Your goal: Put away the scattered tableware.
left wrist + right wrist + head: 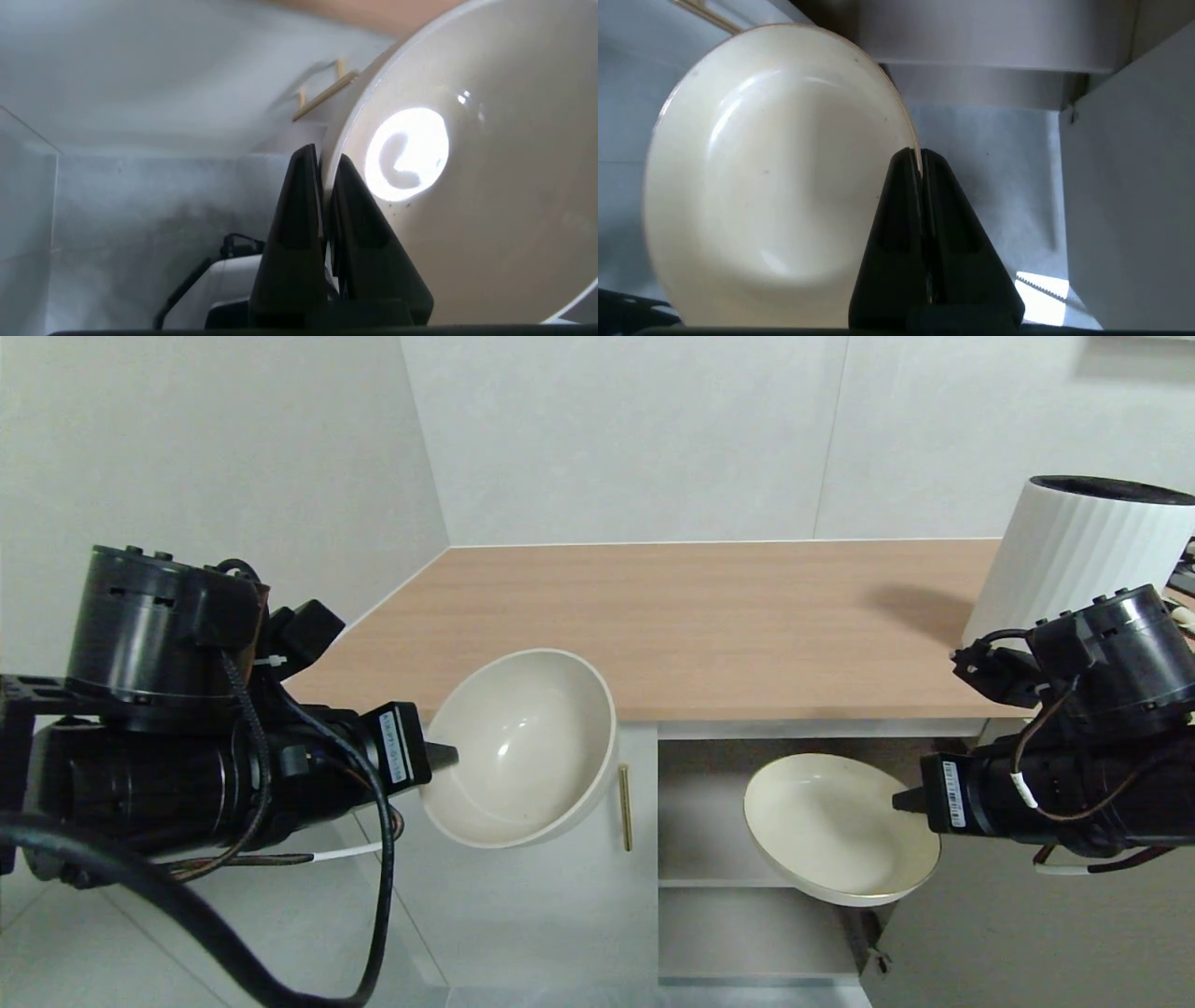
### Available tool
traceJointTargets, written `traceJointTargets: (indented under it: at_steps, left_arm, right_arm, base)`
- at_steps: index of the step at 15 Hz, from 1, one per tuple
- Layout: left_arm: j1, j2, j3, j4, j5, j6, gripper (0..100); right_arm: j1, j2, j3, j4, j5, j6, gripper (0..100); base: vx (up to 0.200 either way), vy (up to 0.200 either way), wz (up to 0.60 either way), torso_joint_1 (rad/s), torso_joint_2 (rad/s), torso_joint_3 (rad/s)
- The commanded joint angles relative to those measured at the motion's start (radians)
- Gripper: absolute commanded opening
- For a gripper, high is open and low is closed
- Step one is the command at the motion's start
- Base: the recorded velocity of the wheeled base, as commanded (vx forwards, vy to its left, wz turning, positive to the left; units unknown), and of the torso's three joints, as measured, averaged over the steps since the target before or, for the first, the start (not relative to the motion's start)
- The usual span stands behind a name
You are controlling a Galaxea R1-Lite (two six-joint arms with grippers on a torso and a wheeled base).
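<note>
The left end effector [446, 756] is pinching the rim of the bowl [523, 747], fingers drawn narrow, one inside the wall and one outside. The bowl is hanging in the air at the front edge of the desk [700, 616], tipped on its side with the hollow facing the robot. It is deep, round, glossy and off-white, and is catching a bright glare.

The right end effector [901, 798] is gripping the plate [836, 826] by its thin rim in the same narrow pinch. The plate is hanging tilted in front of the open cupboard [709, 784] under the desk, its lower edge showing just below the front edge of the shelf [709, 883]. It is shallow, round, smooth and cream.

Bowl and plate are sitting well apart, with a slim gold handle [625, 807] standing upright between them on the closed white door.

The desk top is flat wood grain with a straight front edge. A white ribbed container [1074, 560] with a dark rim is standing on it, behind the right arm.
</note>
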Motion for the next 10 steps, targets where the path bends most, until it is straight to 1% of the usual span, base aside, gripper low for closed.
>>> traceJointTargets:
  at_steps: [1,6,10]
  left_arm:
    - [0.000,0.002,0.000,0.000,0.000,-0.001,0]
    - [0.000,0.003,0.000,0.001,0.000,-0.001,0]
    - [0.000,0.002,0.001,0.001,0.000,-0.001,0]
  right_arm:
    - [0.001,0.002,0.000,-0.001,0.000,0.000,0]
    - [0.001,0.005,0.001,-0.001,0.000,0.000,0]
    - [0.001,0.010,0.001,-0.001,-0.001,0.000,0]
  base:
    - [0.000,0.000,0.00,-0.183,0.48,0.305]
    - [0.000,0.000,0.00,-0.162,0.47,0.304]
    - [0.000,0.000,0.00,-0.127,0.45,0.322]
